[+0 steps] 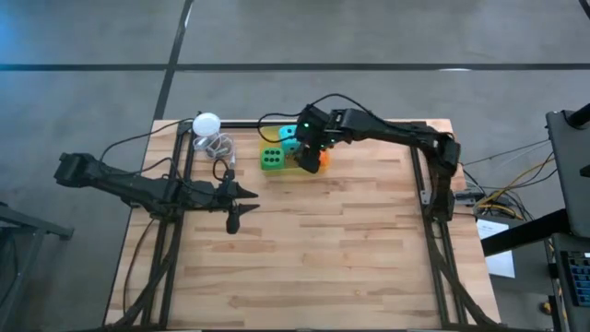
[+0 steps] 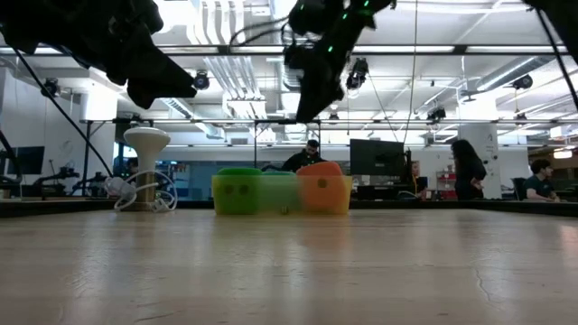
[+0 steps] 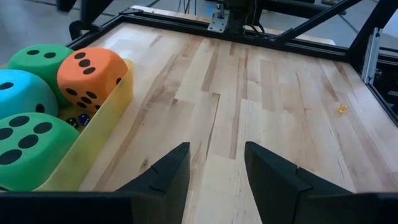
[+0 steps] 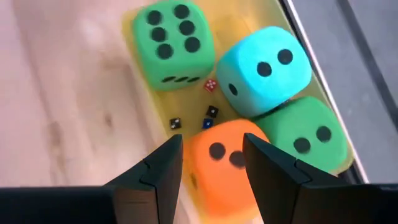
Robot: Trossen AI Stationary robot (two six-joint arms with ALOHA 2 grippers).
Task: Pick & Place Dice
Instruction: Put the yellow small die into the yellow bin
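Note:
Four dice sit together in a shallow yellow tray (image 4: 163,102) at the table's far side: a green one showing six pips (image 4: 173,43), a teal one (image 4: 264,68), a second green one (image 4: 305,137) and an orange one (image 4: 227,171). My right gripper (image 4: 211,152) hangs open above the orange die (image 2: 321,185), clear of it in the low view. My left gripper (image 3: 217,165) is open over bare wood on the near-left side of the tray (image 3: 106,118), also (image 1: 241,207) in the high view.
Several tiny dice (image 4: 211,84) lie on the tray floor between the big ones. A white ball on a stand (image 1: 206,123) and a coil of cable (image 1: 219,148) stand left of the tray. Wide bare wood (image 1: 323,249) lies toward the near edge. People show in the room behind.

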